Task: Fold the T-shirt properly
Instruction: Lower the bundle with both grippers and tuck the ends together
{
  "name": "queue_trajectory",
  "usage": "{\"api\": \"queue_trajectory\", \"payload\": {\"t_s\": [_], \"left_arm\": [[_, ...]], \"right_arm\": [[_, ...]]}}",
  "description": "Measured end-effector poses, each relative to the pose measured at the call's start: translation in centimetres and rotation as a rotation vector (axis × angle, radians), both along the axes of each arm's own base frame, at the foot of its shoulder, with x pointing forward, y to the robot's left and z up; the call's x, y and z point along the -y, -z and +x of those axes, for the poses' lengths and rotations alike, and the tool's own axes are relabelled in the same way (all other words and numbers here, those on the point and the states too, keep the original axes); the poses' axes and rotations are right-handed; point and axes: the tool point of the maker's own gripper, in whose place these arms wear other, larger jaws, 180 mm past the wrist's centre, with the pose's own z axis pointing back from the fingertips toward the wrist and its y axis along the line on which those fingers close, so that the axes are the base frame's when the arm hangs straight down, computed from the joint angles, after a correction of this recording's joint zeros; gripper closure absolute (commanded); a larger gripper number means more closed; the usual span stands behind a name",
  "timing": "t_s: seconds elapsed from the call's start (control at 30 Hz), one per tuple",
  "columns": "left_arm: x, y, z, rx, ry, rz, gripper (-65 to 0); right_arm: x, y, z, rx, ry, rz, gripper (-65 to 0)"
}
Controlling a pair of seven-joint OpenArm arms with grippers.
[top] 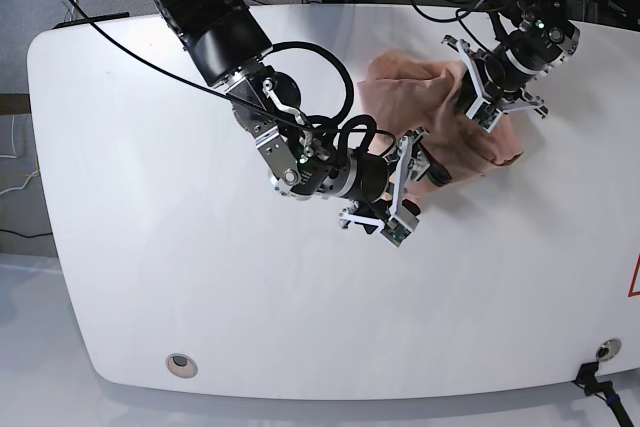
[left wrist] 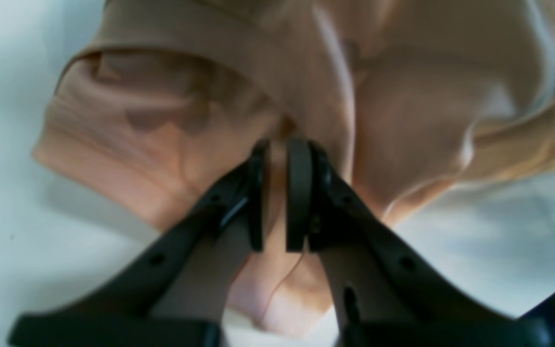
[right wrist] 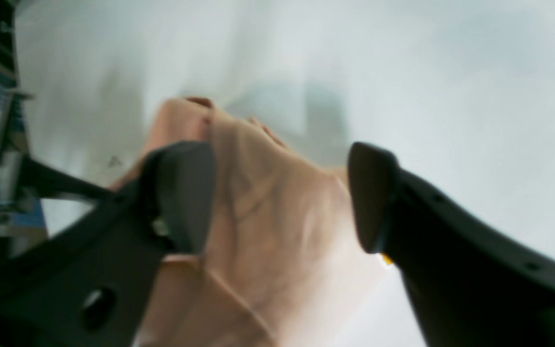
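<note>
Two arms work over the white surface [top: 150,247], and between them lies the T-shirt [top: 420,97], a peach-pink heap bunched up in the far right part of the surface, well away from the near edge.

We see the left pincer [left wrist: 275,193] clamped tight on the cloth: in the left wrist view its two dark fingers [left wrist: 299,193] stand almost together, with a thin fold of the pink fabric pressed between them. Around that pinch the T-shirt [left wrist: 200,111] bulges out in soft folds, with a hemmed edge curving across the upper left. In the base view this left pincer [top: 470,97] sits on the right, at the upper right side of the heap.

Our right pincer [right wrist: 280,197] stands wide apart. In the right wrist view its two fingers [right wrist: 371,197] flank a ridge of the T-shirt [right wrist: 268,217]; the fabric runs up between them. The left-hand finger in that view lies against or just beside the cloth, though the blur keeps us from telling whether it touches, while the other finger is right at its right edge. In the base view the right pincer [top: 425,172] reaches in from the left to the lower left edge of the heap.

Black cables [top: 300,57] loop along the right arm.
</note>
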Motion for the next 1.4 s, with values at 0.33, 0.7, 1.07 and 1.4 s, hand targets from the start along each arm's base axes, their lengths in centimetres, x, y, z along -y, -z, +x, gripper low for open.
{"api": "queue_trajectory", "payload": {"t_s": [0.33,0.7,1.07,1.4], "left_arm": [[0.1,0.8,0.0,-0.013,-0.01,-0.024,-4.5],[-0.7,3.0,2.2,-0.055,-0.042,-0.042,-4.5],[-0.2,2.9,8.0,-0.033,0.013,-0.036,-4.5],[1.5,2.7,11.3,-0.031,0.067,-0.046,-4.5]], "right_arm": [[1.0,4.1,0.4,-0.086,0.05,-0.024,0.0],[3.7,7.4,1.0,-0.117,0.12,-0.033,0.0],[8.6,10.1,-2.0,-0.19,0.231,-0.026,0.0],[8.6,8.6,-5.8,-0.232,0.287,0.0,0.0]]}}
